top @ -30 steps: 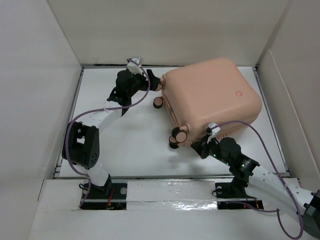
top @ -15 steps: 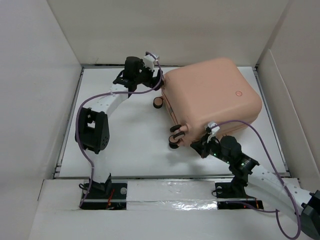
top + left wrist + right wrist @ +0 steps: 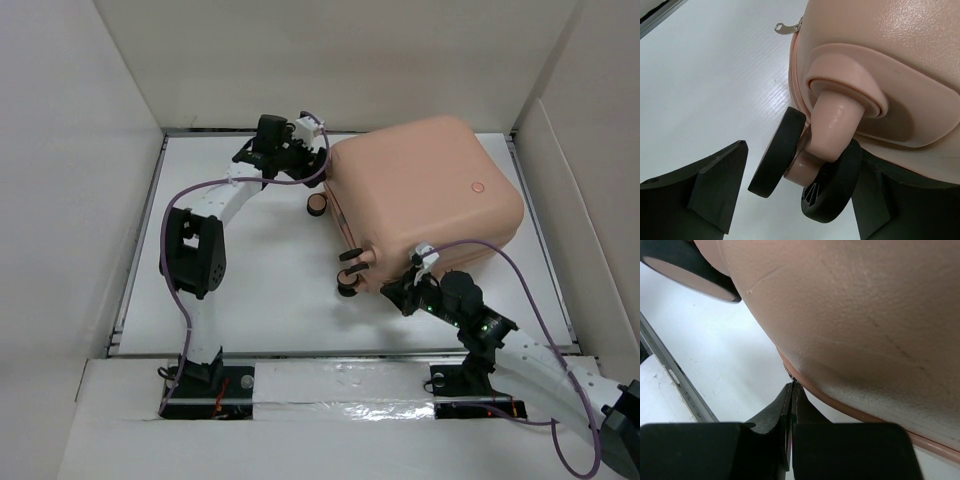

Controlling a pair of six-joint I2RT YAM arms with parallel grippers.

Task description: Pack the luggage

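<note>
The peach-pink luggage (image 3: 425,200) lies shut on the white table, one shell up, its wheels facing left. My left gripper (image 3: 313,160) is at its far-left corner. In the left wrist view it (image 3: 802,160) stands open around a caster wheel (image 3: 805,170). The right finger (image 3: 890,200) touches the wheel and the left finger (image 3: 715,185) stands apart from it. My right gripper (image 3: 402,293) is shut at the near-left corner. Its tips (image 3: 794,386) touch the zipper seam (image 3: 840,402) under the shell. Whether they pinch a zipper pull is hidden.
Other casters (image 3: 317,205) (image 3: 350,272) stick out along the luggage's left side. A metal zipper tab (image 3: 787,27) hangs at the seam above the left gripper. White walls (image 3: 130,90) box the table in, and a rail (image 3: 330,355) runs along its near edge.
My left arm moved down at the luggage's far-left corner, and its jaws now straddle the caster. The near casters swivelled slightly. The right arm has not moved.
</note>
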